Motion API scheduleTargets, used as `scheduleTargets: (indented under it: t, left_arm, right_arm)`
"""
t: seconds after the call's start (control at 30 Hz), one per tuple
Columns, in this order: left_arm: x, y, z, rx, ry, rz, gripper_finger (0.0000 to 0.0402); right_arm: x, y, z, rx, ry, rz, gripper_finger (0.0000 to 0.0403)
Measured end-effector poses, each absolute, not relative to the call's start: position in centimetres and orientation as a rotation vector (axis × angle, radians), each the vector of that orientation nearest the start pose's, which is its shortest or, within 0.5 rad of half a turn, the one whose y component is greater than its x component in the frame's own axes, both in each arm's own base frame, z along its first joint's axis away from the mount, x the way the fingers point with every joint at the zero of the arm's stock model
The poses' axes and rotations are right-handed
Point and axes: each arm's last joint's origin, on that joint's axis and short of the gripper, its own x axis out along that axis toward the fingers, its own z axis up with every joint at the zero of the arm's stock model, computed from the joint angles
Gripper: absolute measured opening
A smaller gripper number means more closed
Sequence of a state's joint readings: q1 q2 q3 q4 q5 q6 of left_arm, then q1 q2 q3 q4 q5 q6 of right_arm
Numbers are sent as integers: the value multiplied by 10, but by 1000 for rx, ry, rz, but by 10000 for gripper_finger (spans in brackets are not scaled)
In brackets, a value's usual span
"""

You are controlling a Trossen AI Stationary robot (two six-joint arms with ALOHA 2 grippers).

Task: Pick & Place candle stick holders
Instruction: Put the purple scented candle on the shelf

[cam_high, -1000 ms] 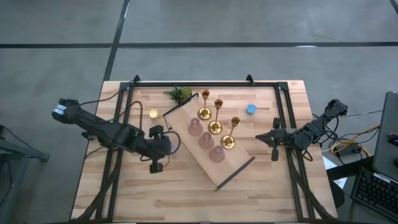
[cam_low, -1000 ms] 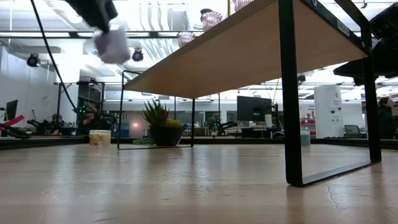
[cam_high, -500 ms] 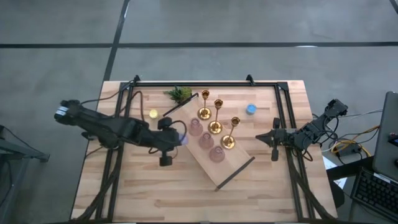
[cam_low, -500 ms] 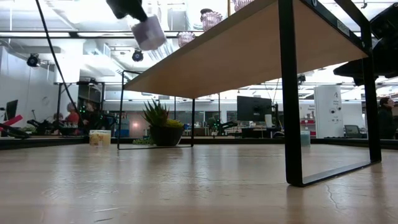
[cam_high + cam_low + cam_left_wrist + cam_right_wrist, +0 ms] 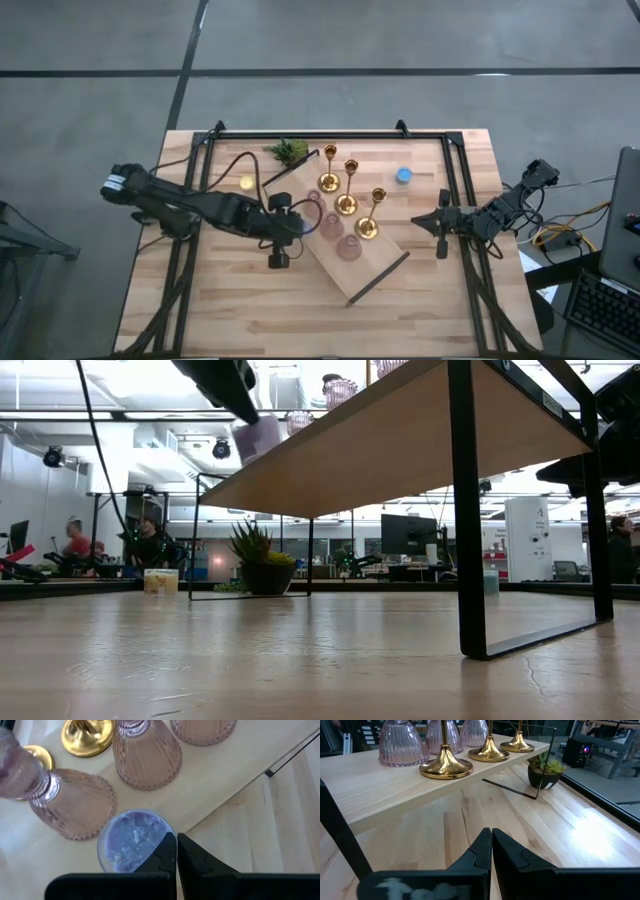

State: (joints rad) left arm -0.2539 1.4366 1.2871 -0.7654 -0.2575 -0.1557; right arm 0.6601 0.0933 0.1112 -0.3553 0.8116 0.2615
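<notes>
Raised wooden shelf (image 5: 375, 272) carries three gold candlesticks (image 5: 346, 190) and pink glass cups (image 5: 347, 247), likely display spots. Left gripper (image 5: 176, 851) hovers at the shelf edge, pinched on purple tealight (image 5: 131, 840). Right gripper (image 5: 440, 238) waits closed, empty, beside the shelf.

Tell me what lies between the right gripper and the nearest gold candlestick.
Bare wood only: in the right wrist view, open tabletop runs from the right gripper to the shelf edge under the gold candlestick.
</notes>
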Motion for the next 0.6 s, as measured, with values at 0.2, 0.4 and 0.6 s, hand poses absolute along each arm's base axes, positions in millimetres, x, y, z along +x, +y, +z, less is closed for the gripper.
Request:
scheduleTargets:
  t: [0.2,0.4,0.6]
  left_arm:
    - [297,-66,314,117,877,69,15]
    - [302,-64,308,143,892,82,24]
    - [302,-64,309,139,887,86,25]
  right_arm:
    - [79,35,163,33,228,-181,8]
    - [79,35,163,33,228,-181,8]
    - [79,35,163,33,228,-181,8]
